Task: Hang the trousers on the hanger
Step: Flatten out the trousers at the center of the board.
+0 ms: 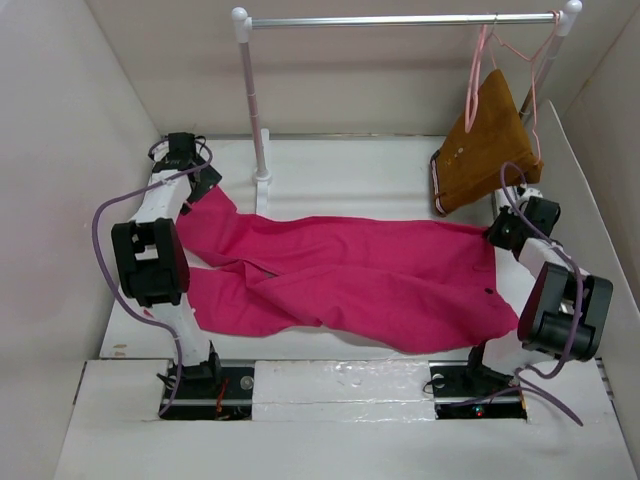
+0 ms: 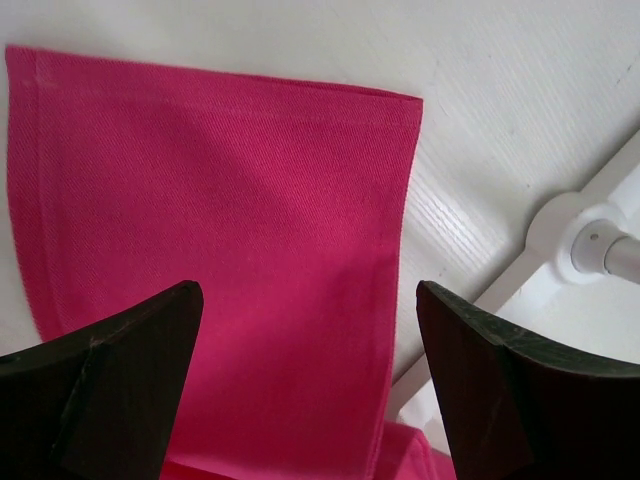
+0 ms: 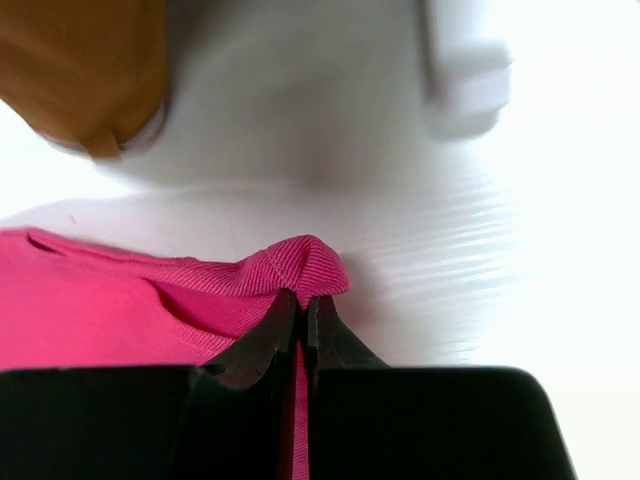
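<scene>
The magenta-pink trousers (image 1: 350, 275) lie spread flat across the white table. My left gripper (image 1: 200, 182) hangs open above the far left leg end (image 2: 230, 220), jaws wide, one on each side of the cloth, not touching it. My right gripper (image 1: 497, 235) is shut on the trousers' far right corner, with a fold of cloth (image 3: 295, 265) bunched up between the closed fingertips. Pale-pink hangers (image 1: 480, 70) hang by their hooks at the right end of the silver rail, one carrying a mustard-brown garment (image 1: 485, 145).
The rail (image 1: 400, 20) spans the back on white posts; the left post (image 1: 252, 100) and its foot (image 2: 590, 240) stand close to my left gripper. White walls close in the left, right and back. The brown garment hangs just behind my right gripper.
</scene>
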You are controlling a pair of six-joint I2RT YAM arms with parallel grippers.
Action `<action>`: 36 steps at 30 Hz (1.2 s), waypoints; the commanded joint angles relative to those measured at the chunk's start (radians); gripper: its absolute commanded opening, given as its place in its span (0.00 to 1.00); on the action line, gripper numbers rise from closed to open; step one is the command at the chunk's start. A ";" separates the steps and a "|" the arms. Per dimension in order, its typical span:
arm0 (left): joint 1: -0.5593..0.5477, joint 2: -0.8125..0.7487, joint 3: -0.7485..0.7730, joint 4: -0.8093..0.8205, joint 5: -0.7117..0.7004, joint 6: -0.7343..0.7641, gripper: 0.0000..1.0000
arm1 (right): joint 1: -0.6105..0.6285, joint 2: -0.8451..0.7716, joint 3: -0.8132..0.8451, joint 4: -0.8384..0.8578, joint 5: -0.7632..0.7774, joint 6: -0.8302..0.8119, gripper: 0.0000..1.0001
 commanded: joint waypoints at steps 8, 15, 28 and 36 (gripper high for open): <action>0.003 0.083 0.110 -0.039 -0.086 0.042 0.85 | -0.053 0.022 0.246 -0.056 0.098 -0.006 0.29; 0.003 0.216 0.177 -0.036 -0.074 0.108 0.86 | -0.012 -0.065 0.198 -0.048 0.089 0.009 0.81; -0.049 0.411 0.400 -0.046 -0.152 0.183 0.77 | 0.542 -0.361 -0.091 -0.021 0.072 0.029 0.78; -0.049 0.477 0.386 -0.091 -0.252 0.185 0.48 | 0.732 -0.427 -0.046 -0.116 0.197 0.022 0.78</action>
